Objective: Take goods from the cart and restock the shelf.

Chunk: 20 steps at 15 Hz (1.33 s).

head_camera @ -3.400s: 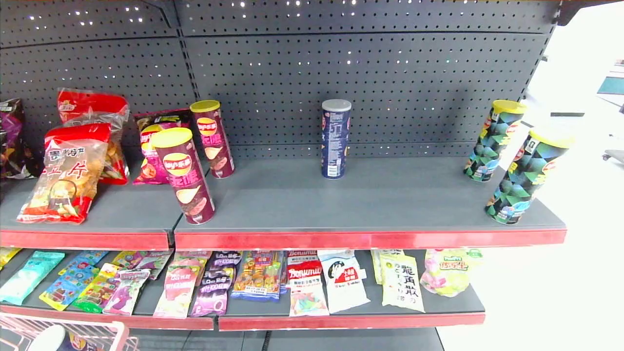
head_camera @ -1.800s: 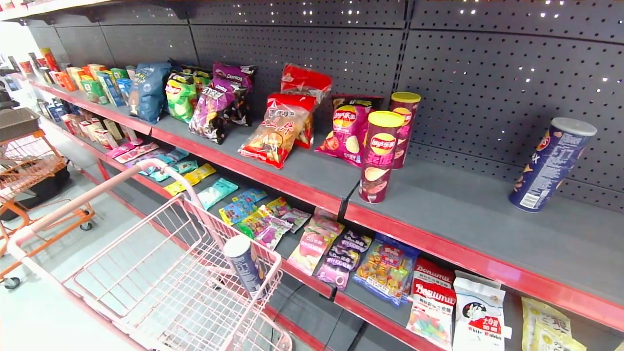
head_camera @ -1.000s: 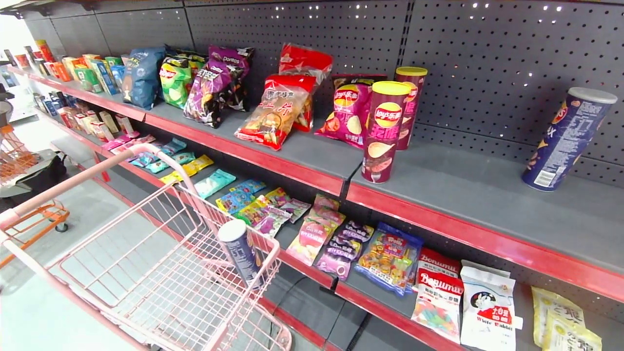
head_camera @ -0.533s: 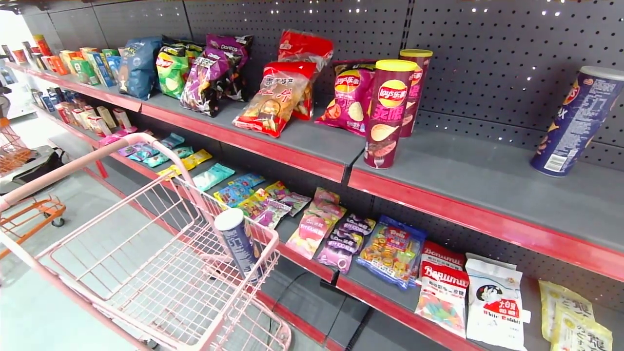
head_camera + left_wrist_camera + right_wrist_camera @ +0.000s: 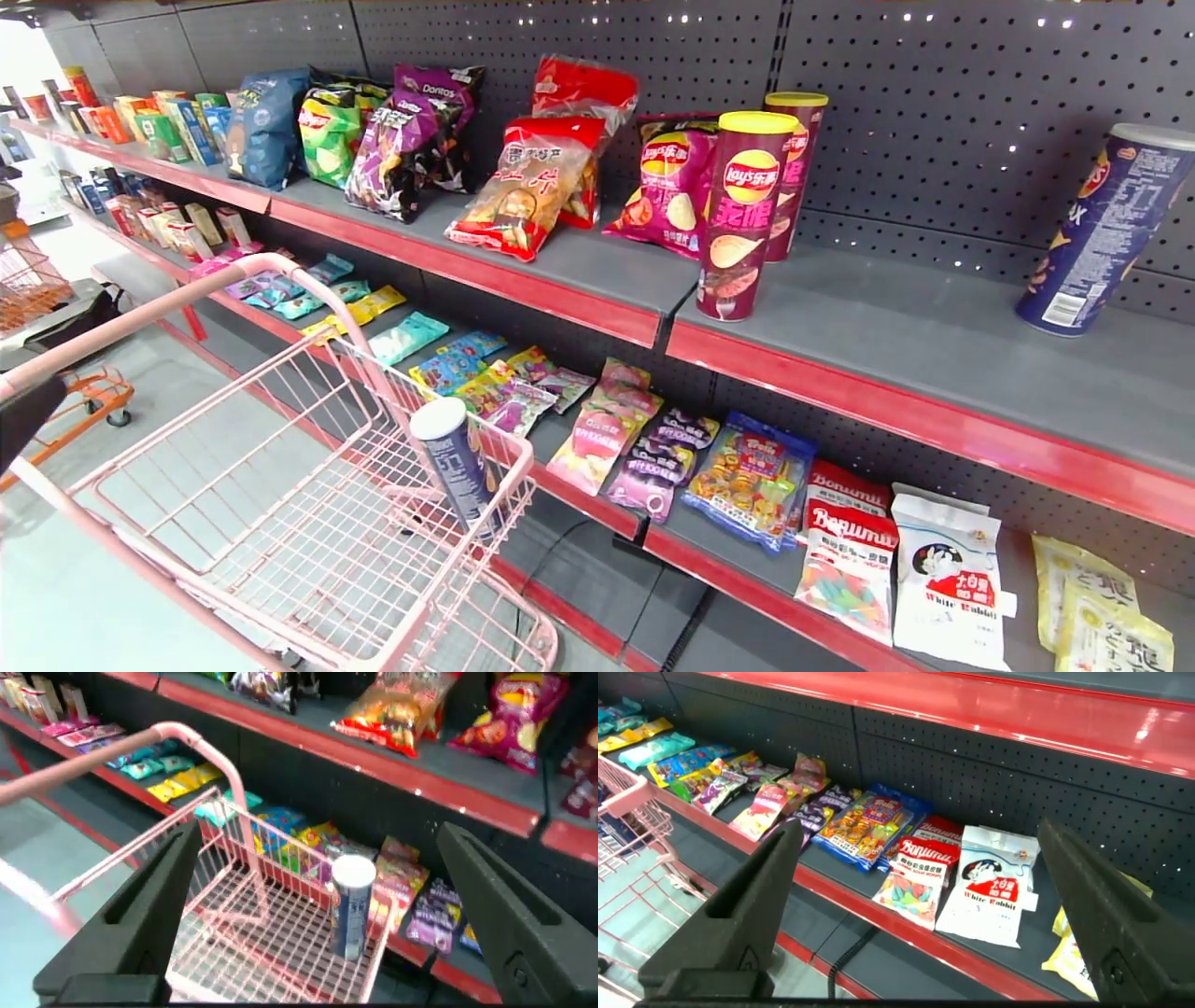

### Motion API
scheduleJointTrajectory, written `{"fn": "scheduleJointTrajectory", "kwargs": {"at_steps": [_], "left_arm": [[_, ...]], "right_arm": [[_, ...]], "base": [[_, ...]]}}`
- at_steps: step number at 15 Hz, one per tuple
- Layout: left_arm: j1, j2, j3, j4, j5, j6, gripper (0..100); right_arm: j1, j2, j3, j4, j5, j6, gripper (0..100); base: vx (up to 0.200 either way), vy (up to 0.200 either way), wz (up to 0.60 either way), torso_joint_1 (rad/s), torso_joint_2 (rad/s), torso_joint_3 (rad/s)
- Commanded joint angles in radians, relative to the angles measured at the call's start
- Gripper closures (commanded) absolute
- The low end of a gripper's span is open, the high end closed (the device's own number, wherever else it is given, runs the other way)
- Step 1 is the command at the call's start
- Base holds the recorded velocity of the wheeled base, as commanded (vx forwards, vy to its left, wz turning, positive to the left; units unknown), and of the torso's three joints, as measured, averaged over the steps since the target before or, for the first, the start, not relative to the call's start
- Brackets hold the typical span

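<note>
Left tool [image 5: 320, 829] hangs with its two dark fingers spread wide and nothing between them, above the pink wire cart [image 5: 140, 324]. One blue can [image 5: 352, 910] with a pale lid stands upright inside the cart, in the corner nearest the shelf [image 5: 887, 336], touching the wire wall. On the upper board of the shelf, farther left, chip bags [image 5: 523, 196] lean in a row against the pegboard. Beside them stand two maroon cans [image 5: 742, 219] with yellow lids, one just behind the other, near the joint between two boards. A bare stretch of grey board follows, and then a second blue can [image 5: 1097, 233] stands upright, close to the pegboard and well apart from the maroon pair. Right tool [image 5: 917, 826] is likewise wide open and empty, and it faces the lower board, where flat sweet packets [image 5: 976, 891] lie side by side.
</note>
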Motion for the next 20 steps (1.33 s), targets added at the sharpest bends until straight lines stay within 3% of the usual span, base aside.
{"fn": "scheduleJointTrajectory", "kwargs": {"at_steps": [1, 2, 3, 4, 6, 9, 11, 13, 16, 20], "left_arm": [[0.002, 0.552, 0.008, -0.334, -0.073, 0.004, 0], [0.002, 0.552, 0.008, -0.334, -0.073, 0.004, 0], [-0.011, 0.66, 0.077, -0.378, -0.13, 0.024, 0], [-0.017, 0.723, 0.1, -0.423, -0.147, 0.024, 0], [-0.023, 0.878, 0.118, -0.573, -0.15, 0.026, 0], [-0.092, 1.128, 0.12, -0.877, -0.144, 0.027, 0], [-0.113, 1.244, 0.106, -0.978, -0.144, 0.029, 0], [-0.112, 1.299, 0.094, -1.009, -0.144, 0.027, 0], [-0.116, 1.378, -0.011, -1.007, -0.144, 0.027, 0], [-0.116, 1.444, -0.028, -1.015, -0.153, 0.026, 0]], "right_arm": [[0.0, 0.0, 0.0, 0.0, 0.0, -0.001, 0], [0.0, 0.0, 0.0, 0.0, 0.0, -0.001, 0], [0.0, 0.0, 0.0, 0.0, 0.0, -0.001, 0], [0.0, 0.0, 0.0, 0.0, 0.0, -0.001, 0], [0.0, 0.0, 0.0, 0.0, 0.0, -0.001, 0], [0.0, 0.0, 0.0, 0.0, 0.002, -0.003, 0], [0.0, 0.0, 0.0, 0.0, 0.002, -0.003, 0], [0.0, 0.0, 0.0, 0.0, 0.002, -0.004, 0], [0.0, 0.0, 0.0, 0.0, 0.002, -0.006, 0], [0.0, 0.0, 0.0, 0.0, 0.003, -0.009, 0]], "base": [[0.0, 0.0, 0.0, 0.0, 0.0, 0.0], [0.0, 0.0, 0.0, 0.0, 0.0, 0.0], [0.0, 0.0, 0.0, 0.0, 0.0, 0.0], [0.0, 0.0, 0.0, 0.0, 0.0, 0.0], [0.0, 0.0, 0.0, 0.0, 0.0, 0.0], [0.0, 0.0, 0.0, 0.0, 0.0, 0.0], [0.0, 0.0, 0.0, 0.0, 0.0, 0.0], [0.0, 0.0, 0.0, 0.0, 0.0, 0.0], [0.0, 0.0, 0.0, 0.0, 0.0, 0.0], [0.0, 0.0, 0.0, 0.0, 0.0, 0.0]]}}
